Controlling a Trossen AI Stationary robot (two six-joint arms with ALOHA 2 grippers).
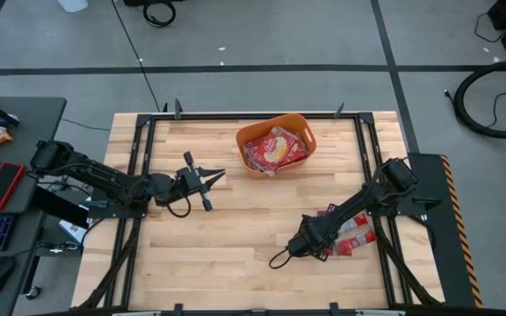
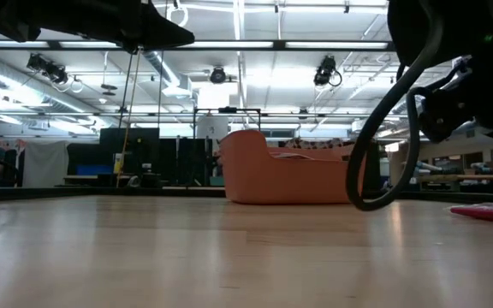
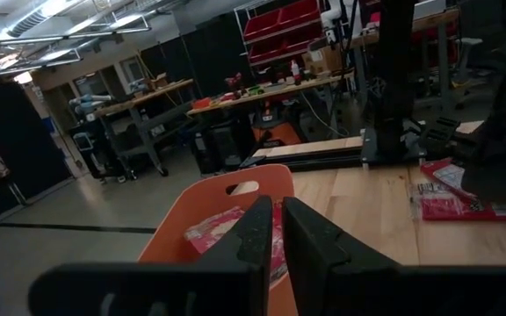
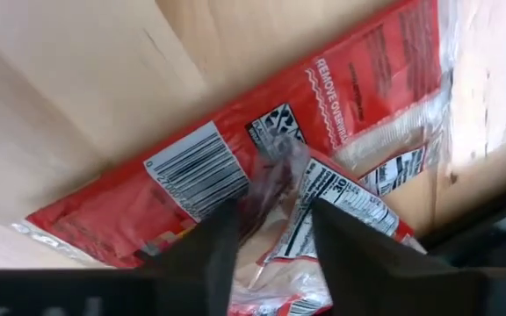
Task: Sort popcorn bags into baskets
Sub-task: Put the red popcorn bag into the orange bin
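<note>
The orange basket (image 1: 304, 125) stands at the table's far middle with several red popcorn bags (image 1: 275, 149) lying inside. More red bags (image 1: 355, 235) lie flat near the table's right edge, partly under my right arm. My right gripper (image 1: 311, 239) points down onto this pile, closing on a bag (image 4: 191, 175). My left gripper (image 1: 220, 175) hovers left of the basket, shut and empty, aimed at the basket (image 3: 235, 189). The low view shows the basket (image 2: 289, 175) and one bag's edge (image 2: 486, 212). My right gripper comes from above, pointing down, and is closing on a crumpled ridge of clear wrapper (image 4: 275, 171) on a red bag, beside its barcode (image 4: 196, 171). The ridge bunches up between the two fingers (image 4: 222, 233). The rest of the bag lies flat on the table.
A black metal frame (image 1: 372, 149) runs around the wooden table top. The right arm's cable loop (image 1: 279, 259) hangs just above the wood. Bare wood (image 1: 227, 246) lies between the two arms and toward the near edge. A desk with keyboard and phone (image 1: 3, 184) stands beyond the left edge.
</note>
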